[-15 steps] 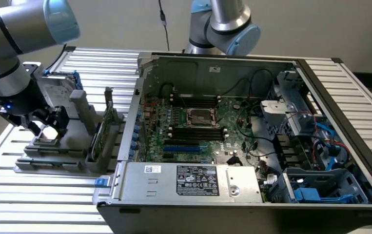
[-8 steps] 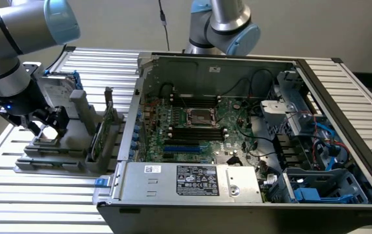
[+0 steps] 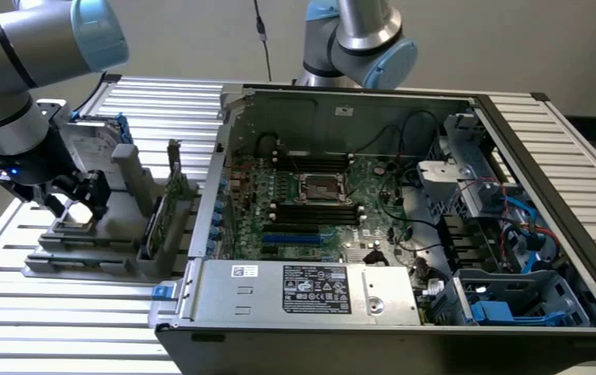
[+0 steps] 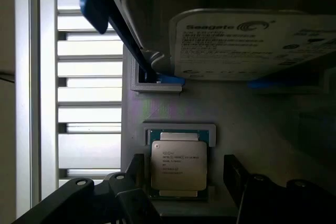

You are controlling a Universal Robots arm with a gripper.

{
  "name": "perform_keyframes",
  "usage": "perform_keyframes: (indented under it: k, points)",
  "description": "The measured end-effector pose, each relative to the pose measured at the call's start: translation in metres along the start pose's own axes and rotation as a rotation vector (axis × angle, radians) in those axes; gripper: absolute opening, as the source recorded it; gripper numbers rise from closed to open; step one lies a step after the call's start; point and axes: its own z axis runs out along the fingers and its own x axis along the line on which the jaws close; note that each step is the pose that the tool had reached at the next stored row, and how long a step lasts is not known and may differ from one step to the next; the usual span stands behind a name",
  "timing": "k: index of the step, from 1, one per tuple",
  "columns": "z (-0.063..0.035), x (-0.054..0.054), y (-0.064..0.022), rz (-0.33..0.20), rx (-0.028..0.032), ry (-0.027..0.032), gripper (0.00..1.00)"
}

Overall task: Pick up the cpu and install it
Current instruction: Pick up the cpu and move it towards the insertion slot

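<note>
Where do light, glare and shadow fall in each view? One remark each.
Wrist view: the small square silver-topped cpu is evenly lit, the silver rectangular hard drive is dim and shaded, the black pincer fingers sit in shadow. Exterior view: the white slatted metal table shines brightest, the open grey computer case is dimmer inside.

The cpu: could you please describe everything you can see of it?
The cpu is a small flat square chip: a silver-grey metal lid with dark print, green board edges showing around it. It lies flat, seated in a recess of the grey holder. The open end effector straddles it, its dark fingers either side, not gripping it.
</note>
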Motion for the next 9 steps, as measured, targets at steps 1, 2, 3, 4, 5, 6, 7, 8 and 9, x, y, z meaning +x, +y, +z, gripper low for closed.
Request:
perform_keyframes:
  k: [1, 2, 3, 4, 5, 6, 7, 8, 9]
  points:
    - [0.0, 0.0, 0.0, 0.0, -0.0004, 0.0001, 0.71]
    - [0.0001, -0.0001, 0.0, 0.0, -0.0009, 0.0002, 0.71]
    - [0.0, 0.0, 0.0, 0.0, -0.0013, 0.0007, 0.71]
    - [0.0, 0.0, 0.0, 0.0, -0.0016, 0.0013, 0.71]
    - [0.0, 0.0, 0.0, 0.0, -0.0019, 0.0019, 0.71]
    - [-0.0001, 0.0, 0.0, 0.0, -0.002, 0.0025, 0.71]
    - [-0.0001, 0.0, 0.0, 0.001, -0.0022, 0.003, 0.71]
    - [0.0, 0.0, 0.0, 0.001, -0.0024, 0.0033, 0.71]
    - [0.0, 0.0, 0.0, 0.001, -0.0024, 0.0035, 0.71]
